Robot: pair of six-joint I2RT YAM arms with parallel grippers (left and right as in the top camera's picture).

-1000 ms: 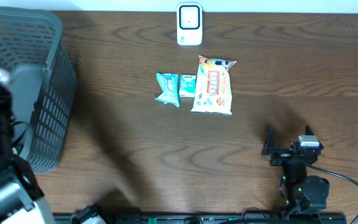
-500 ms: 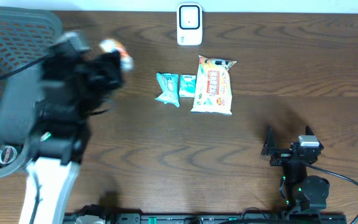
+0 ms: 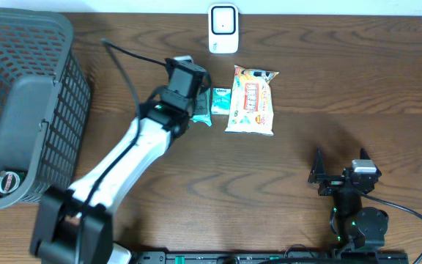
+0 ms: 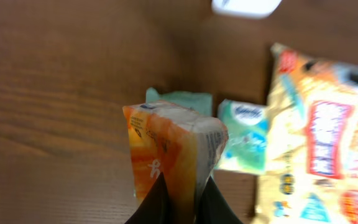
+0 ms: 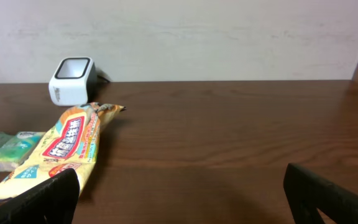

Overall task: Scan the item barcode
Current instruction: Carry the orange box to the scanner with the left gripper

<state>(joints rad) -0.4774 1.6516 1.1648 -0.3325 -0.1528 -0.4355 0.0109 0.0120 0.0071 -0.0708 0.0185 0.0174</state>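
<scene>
From above, my left gripper (image 3: 187, 81) hangs over the middle of the table (image 3: 218, 183), right above the teal packet (image 3: 198, 111) and a little short of the scanner (image 3: 223, 29) at the far edge. What I carry is hidden under my wrist here. The basket (image 3: 20, 110) stands at the left. My right gripper (image 3: 339, 170) sits near the front edge, well apart from the goods.

My left wrist view shows the jaws clenched on an orange packet (image 4: 173, 155) — it stands upright, its lower end pinched between my fingers (image 4: 148, 208). Beyond it lie the teal packet, a small green packet (image 4: 244, 134) and the snack bag (image 4: 322, 137); the scanner is just in view at the top.

My right wrist view shows that pincer spread wide with nothing in it — snack bag and scanner lie off to its left
</scene>
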